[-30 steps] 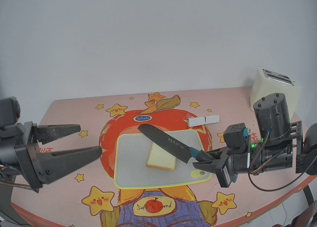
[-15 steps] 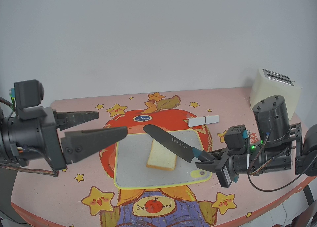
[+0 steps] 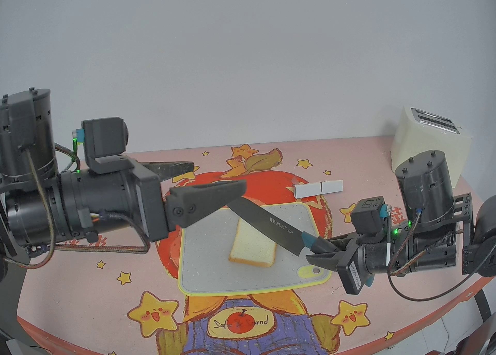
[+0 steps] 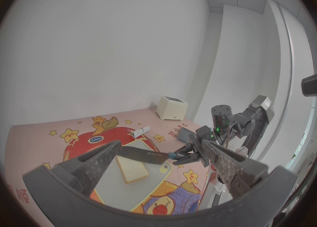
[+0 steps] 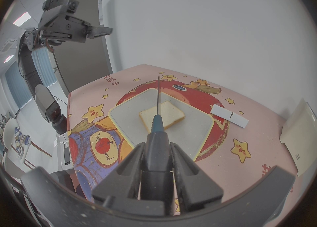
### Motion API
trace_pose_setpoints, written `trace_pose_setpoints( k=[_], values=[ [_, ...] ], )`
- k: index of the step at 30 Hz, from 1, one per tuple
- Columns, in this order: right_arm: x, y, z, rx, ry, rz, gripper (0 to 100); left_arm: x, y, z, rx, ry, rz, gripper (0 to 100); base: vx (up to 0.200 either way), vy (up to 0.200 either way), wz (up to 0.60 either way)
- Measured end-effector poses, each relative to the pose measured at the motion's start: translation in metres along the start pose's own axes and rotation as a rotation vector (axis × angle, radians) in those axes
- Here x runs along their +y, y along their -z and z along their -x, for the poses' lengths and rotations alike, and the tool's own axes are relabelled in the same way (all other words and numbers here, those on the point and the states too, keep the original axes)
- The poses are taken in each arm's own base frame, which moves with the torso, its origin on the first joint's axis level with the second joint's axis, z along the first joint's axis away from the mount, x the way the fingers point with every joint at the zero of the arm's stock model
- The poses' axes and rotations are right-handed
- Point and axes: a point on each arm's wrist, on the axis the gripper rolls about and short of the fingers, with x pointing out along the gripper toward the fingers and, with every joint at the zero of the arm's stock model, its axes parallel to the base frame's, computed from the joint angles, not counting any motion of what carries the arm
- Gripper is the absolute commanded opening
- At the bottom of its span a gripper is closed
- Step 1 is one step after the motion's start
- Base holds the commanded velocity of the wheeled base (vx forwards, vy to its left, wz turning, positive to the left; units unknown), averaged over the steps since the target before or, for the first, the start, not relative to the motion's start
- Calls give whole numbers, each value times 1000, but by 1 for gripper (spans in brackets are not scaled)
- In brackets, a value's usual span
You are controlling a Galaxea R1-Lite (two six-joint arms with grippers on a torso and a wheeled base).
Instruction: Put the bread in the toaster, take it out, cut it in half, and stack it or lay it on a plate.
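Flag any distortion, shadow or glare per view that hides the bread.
Head view: even soft light, no glare or hard shadows; the knife crosses part of the bread. Left wrist view: strong fisheye, dark corners; bread clear between the open jaws. Right wrist view: same fisheye, dark rim; blade seen edge-on, hiding little bread.

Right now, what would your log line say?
right end effector: shut on knife | bread: whole, on cutting board | left end effector: open

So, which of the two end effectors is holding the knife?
The right end effector: it is shut on the handle of the knife. The left end effector is open and holds nothing.
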Motion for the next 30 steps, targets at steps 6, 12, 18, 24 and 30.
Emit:
trace_pose_setpoints(
  k=[6, 12, 18, 24, 30],
  values=[
    [1, 2, 1, 4, -3, 2, 0, 5, 9, -12, 5, -1, -1, 0, 0, 0, 0],
    [0, 4, 1, 13, 1, -2, 0, 8, 12, -22, -11, 7, -7, 0, 0, 0, 0],
    [-3, -3, -1, -3, 4, -10, 0, 20, 14, -35, -45, -8, -29, 0, 0, 0, 0],
    [-7, -12, -3, -17, 4, -16, 0, 37, 9, -29, -65, -20, -28, 0, 0, 0, 0],
    [-8, -11, -3, 36, 2, -20, 0, 49, 4, -17, -82, -21, -26, 0, 0, 0, 0]
  ],
)
